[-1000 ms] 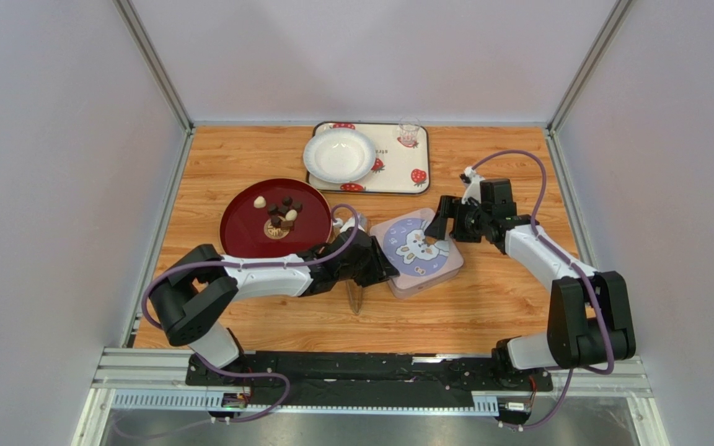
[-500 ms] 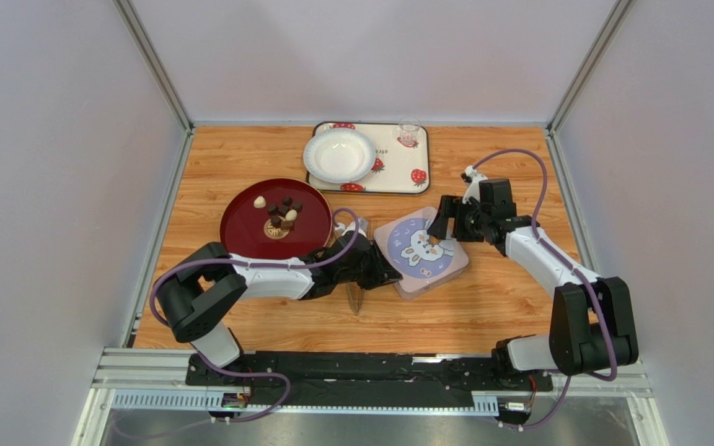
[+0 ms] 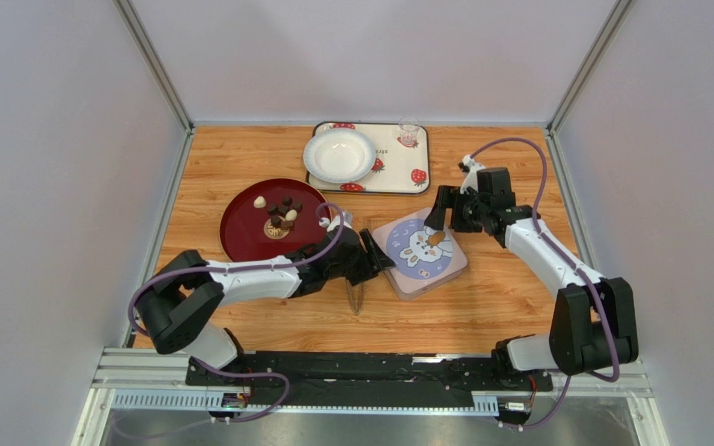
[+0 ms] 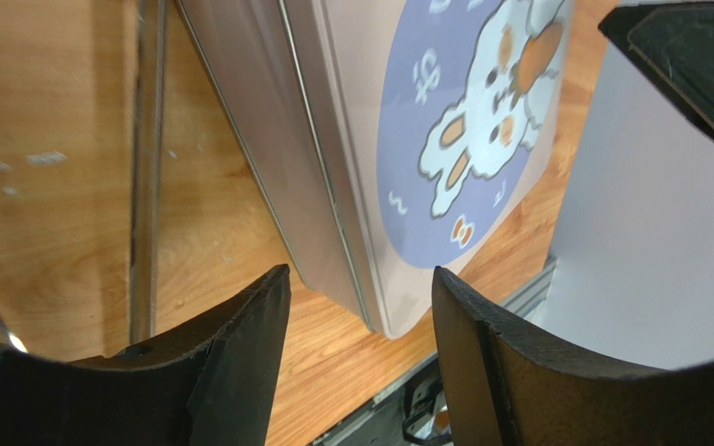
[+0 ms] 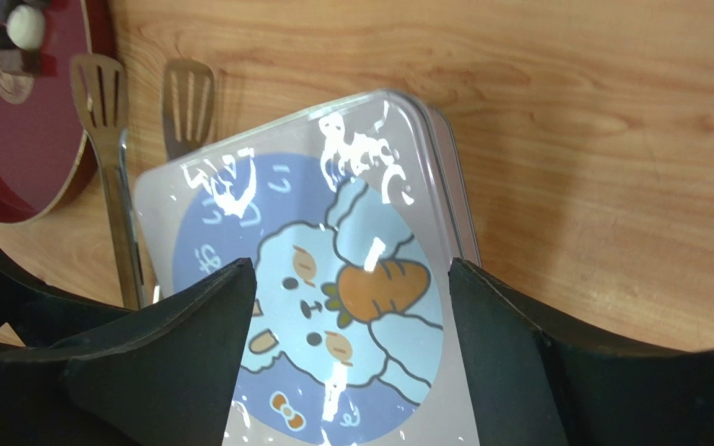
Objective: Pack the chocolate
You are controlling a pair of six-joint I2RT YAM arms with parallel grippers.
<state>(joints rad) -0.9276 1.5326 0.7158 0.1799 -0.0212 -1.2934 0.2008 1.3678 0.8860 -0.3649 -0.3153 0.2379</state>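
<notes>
The chocolate (image 3: 281, 216), small dark brown and cream pieces, lies on a dark red plate (image 3: 240, 232) at the left; one cream piece (image 5: 24, 24) shows in the right wrist view. A square tin (image 3: 419, 253) with a blue rabbit lid (image 5: 314, 279) sits at the centre, its lid on. My left gripper (image 3: 378, 255) is open at the tin's left corner (image 4: 384, 311), jaws apart and holding nothing. Over the tin's far right side my right gripper (image 3: 442, 218) hangs open above the lid, its fingers (image 5: 193, 316) clear of it.
Metal tongs (image 3: 354, 295) lie on the wood just left of the tin, their slotted tips (image 5: 188, 93) near the plate. A white bowl (image 3: 339, 153) and a small clear cup (image 3: 409, 134) stand on a strawberry-print tray (image 3: 398, 175) at the back.
My left gripper narrowed at the tin's left side, then opened and drew back a little to the left. The right gripper shifted slightly toward the back and stayed open.
</notes>
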